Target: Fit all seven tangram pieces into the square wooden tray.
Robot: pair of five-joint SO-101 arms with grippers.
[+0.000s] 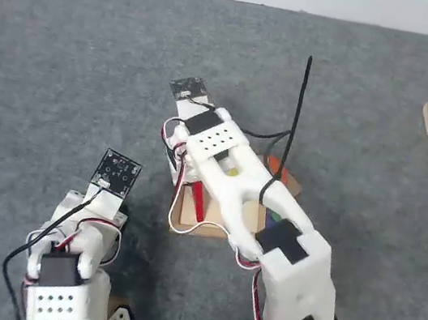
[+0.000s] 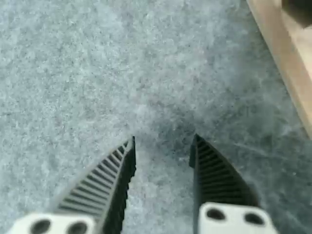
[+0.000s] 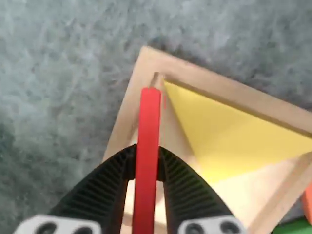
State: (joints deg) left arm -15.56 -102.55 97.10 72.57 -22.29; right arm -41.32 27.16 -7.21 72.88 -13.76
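Edgewise, red piece (image 3: 150, 109) in right claw (image 3: 147, 150), over tray (image 3: 217, 86)

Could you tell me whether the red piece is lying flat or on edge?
On edge: the right hand grips the red piece, thin side showing, above the tray.

The tabletop (image 1: 66, 61) was lit softly and evenly. Faint shadows were cast close beneath the arms, so the light was perhaps thrown from overhead. A darker patch was seen ahead of the left pincer (image 2: 163, 139). The yellow piece (image 3: 229, 131) was brightly lit, as was the red piece (image 3: 150, 112) gripped in the right pincer (image 3: 146, 150).
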